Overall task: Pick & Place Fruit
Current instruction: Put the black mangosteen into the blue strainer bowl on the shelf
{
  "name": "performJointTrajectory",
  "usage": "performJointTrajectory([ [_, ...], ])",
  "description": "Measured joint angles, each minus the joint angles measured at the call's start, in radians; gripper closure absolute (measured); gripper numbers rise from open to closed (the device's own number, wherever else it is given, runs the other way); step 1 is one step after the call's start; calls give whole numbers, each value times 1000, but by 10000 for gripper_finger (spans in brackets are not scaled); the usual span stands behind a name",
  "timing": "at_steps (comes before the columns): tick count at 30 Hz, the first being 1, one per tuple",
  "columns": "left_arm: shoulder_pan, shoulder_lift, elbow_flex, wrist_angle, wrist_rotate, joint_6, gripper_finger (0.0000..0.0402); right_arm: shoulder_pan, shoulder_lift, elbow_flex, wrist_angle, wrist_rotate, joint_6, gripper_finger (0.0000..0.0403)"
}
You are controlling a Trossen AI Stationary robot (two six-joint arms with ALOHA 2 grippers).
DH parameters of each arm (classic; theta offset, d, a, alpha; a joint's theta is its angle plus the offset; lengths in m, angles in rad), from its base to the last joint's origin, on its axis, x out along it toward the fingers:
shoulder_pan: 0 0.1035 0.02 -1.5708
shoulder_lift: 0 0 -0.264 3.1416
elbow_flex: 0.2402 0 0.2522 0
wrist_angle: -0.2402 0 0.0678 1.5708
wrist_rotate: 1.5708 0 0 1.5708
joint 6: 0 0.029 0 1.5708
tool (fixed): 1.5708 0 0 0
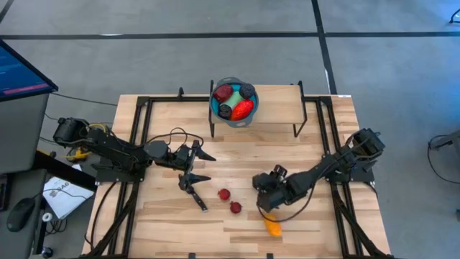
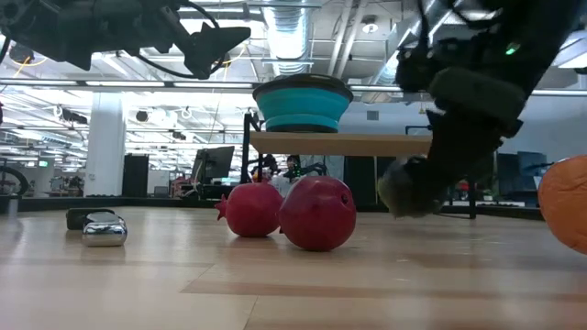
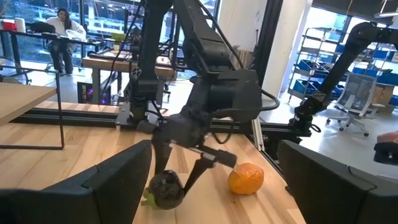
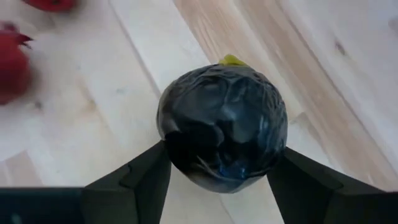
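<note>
Fruit (image 4: pixel 222 127), dark and roundish, is held just above the table (image 4: pixel 112 124) between the right gripper's (image 4: pixel 217 177) fingers, which touch both its sides; its yellow-green stem tip points away from them. Left gripper (image 1: pixel 202 166) hovers, fingers apart.

This is a robotics lab in a large open industrial hall. A wooden table (image 1: pixel 237 223) with a black metal frame (image 1: pixel 136 129) stands on grey concrete floor. Exposed ducts (image 2: pixel 293 27) and strip lights run under the ceiling. Beyond the table are workbenches, a seated person (image 3: pixel 61 28), blue storage bins on shelving (image 3: pixel 323 62), an office chair (image 3: pixel 356 93) and a monitor (image 1: pixel 21 72).
</note>
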Motion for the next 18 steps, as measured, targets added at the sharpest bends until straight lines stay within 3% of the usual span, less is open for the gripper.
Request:
performJointTrajectory([
  [4,2,0,0,-9,11,-89,60,70,0,0,125,195,0,172],
  [7,27,0,0,-8,13,-251,60,110,1,0,353,405,-95,169],
  [11,70,0,0,-8,10,-390,60,112,5,0,690,557,-498,169],
  [15,84,0,0,-6,33,-426,60,81,5,1,940,562,-967,168],
  [18,66,0,0,1,35,-413,60,46,5,1,1037,561,-1190,168],
])
